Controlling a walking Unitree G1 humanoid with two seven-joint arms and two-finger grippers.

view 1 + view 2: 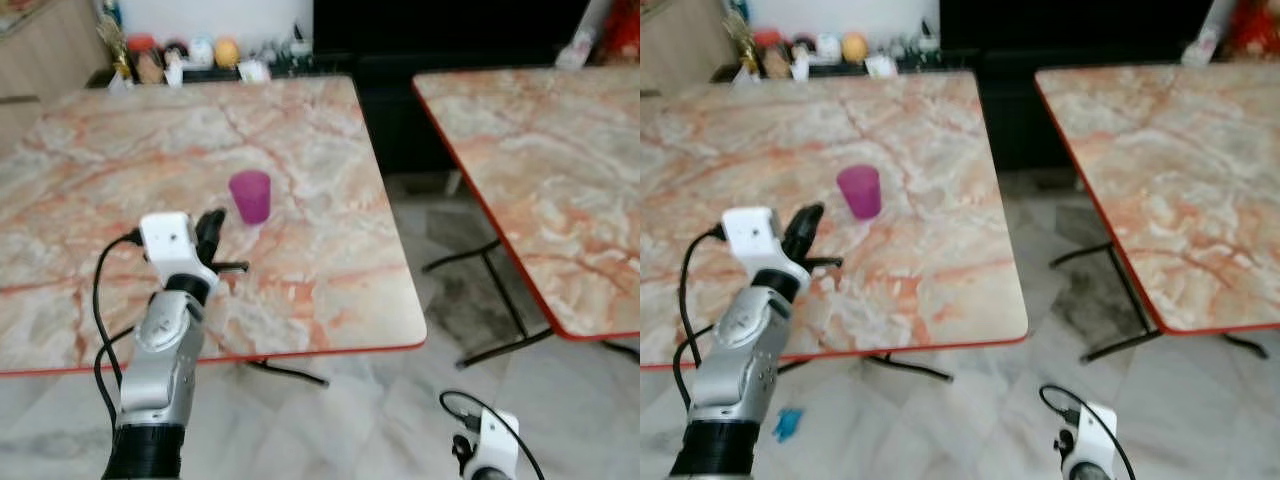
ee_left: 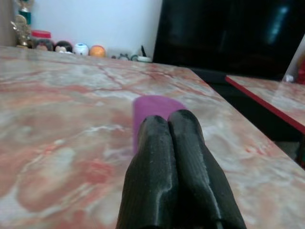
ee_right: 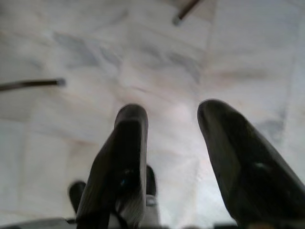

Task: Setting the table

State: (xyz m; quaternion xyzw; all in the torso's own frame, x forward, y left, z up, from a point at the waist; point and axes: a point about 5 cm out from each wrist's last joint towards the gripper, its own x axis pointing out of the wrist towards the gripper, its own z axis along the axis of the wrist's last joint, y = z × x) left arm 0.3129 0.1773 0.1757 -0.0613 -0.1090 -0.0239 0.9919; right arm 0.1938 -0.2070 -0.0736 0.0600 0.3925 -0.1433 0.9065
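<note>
A purple cup (image 1: pixel 250 195) is seen upright on the marble counter (image 1: pixel 300 150). The left gripper (image 1: pixel 212 228) is held just short of it, jaws clenched empty. The right gripper (image 3: pixel 174 124) is hung over the floor (image 3: pixel 143 52), jaws released.

left gripper (image 1: pixel 806 222) over marble table (image 1: pixel 920 260) | near purple cup (image 1: pixel 859 191) | closed

Soft, even daylight brightens my head views, slightly hazy. My right wrist view is blurred; my left gripper (image 2: pixel 175 125) sits soft, close to the lens.
</note>
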